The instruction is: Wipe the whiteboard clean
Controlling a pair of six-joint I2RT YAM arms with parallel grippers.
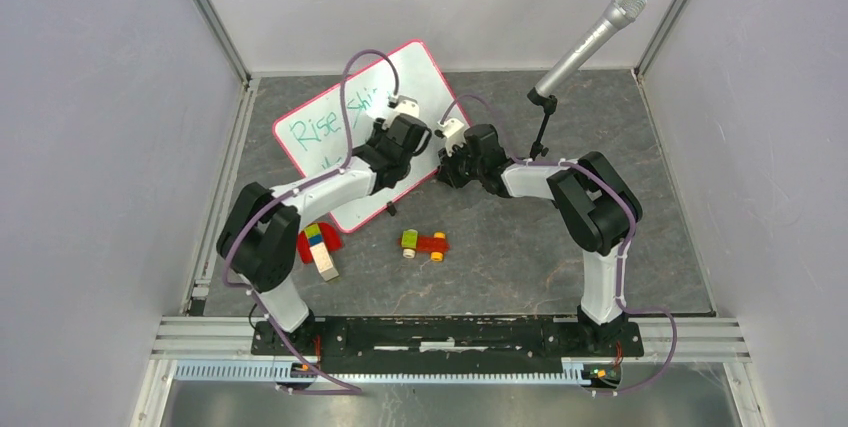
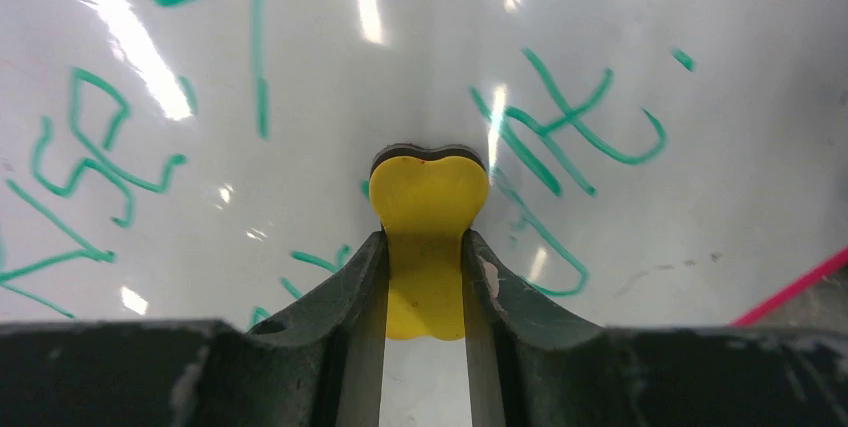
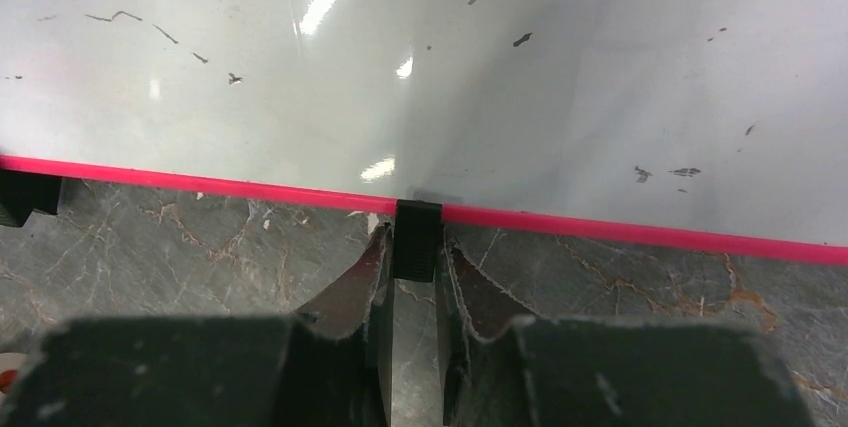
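Note:
The whiteboard (image 1: 330, 117) is propped up at a slant at the back left of the table, white with a pink-red rim and green writing. My left gripper (image 1: 412, 137) is over the board and is shut on a yellow eraser (image 2: 428, 237), whose black felt edge rests against the board (image 2: 650, 227) among the green letters. My right gripper (image 1: 450, 159) is at the board's right edge and is shut on a small black clip foot (image 3: 416, 239) on the pink rim (image 3: 640, 232). The board surface (image 3: 420, 67) there shows only faint dark marks.
A microphone on a black stand (image 1: 585, 45) rises at the back right. A wooden toy car (image 1: 424, 243) lies in the middle. A red piece with coloured blocks (image 1: 319, 244) lies near the left arm. Walls close in left, right and back.

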